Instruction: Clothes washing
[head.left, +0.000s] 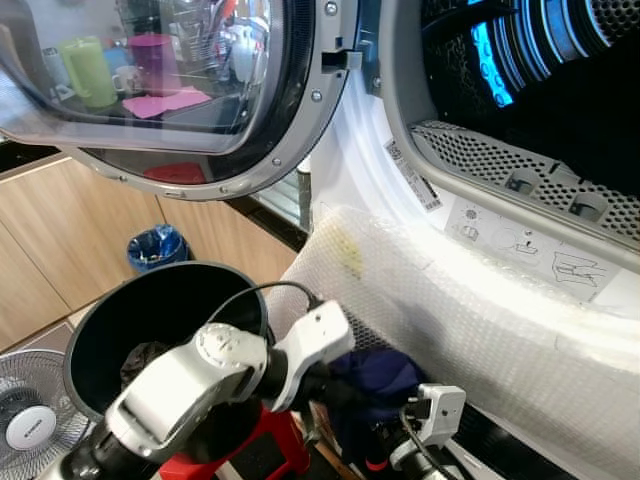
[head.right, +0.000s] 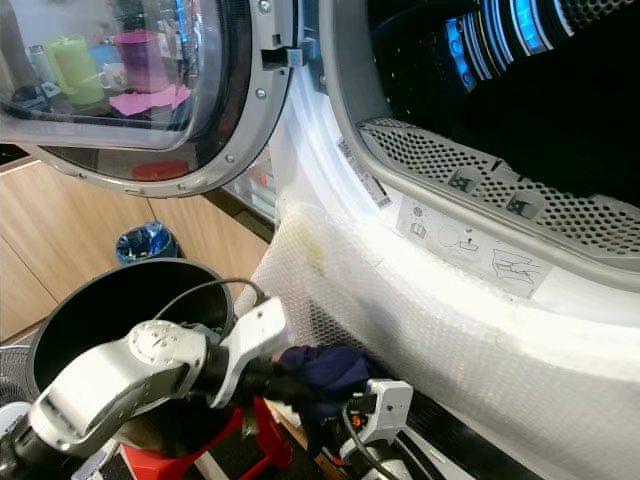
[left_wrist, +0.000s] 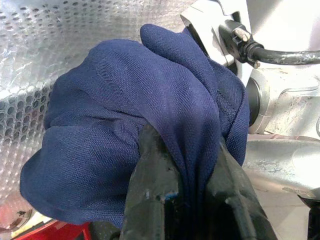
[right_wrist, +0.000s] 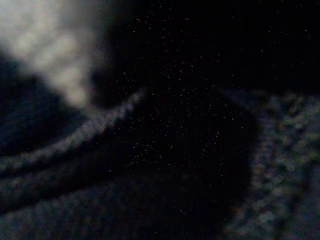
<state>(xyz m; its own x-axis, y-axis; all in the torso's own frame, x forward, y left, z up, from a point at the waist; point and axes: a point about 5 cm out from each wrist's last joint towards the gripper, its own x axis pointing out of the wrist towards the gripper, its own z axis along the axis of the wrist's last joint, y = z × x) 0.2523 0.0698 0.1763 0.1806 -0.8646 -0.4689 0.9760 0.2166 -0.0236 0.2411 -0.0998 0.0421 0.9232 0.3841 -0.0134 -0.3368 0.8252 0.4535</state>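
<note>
A navy garment (head.left: 378, 378) hangs bunched just below the bubble-wrapped front (head.left: 450, 300) of the washing machine, under the open drum (head.left: 540, 90). My left gripper (left_wrist: 182, 150) is shut on it, and the cloth drapes over both black fingers (left_wrist: 150, 185) in the left wrist view. My silver left arm (head.left: 220, 375) reaches across the black laundry basket (head.left: 150, 320), which holds a dark item. My right arm's wrist (head.left: 432, 412) sits right beside the garment, low and to its right. The right wrist view is dark, with blurred dark fabric (right_wrist: 125, 165) pressed close.
The round glass door (head.left: 180, 90) stands swung open to the upper left. The basket rests on a red stool (head.left: 255, 445). A blue-lined bin (head.left: 155, 247) stands by the wooden cabinets (head.left: 60, 240), and a white fan (head.left: 30, 415) is at the lower left.
</note>
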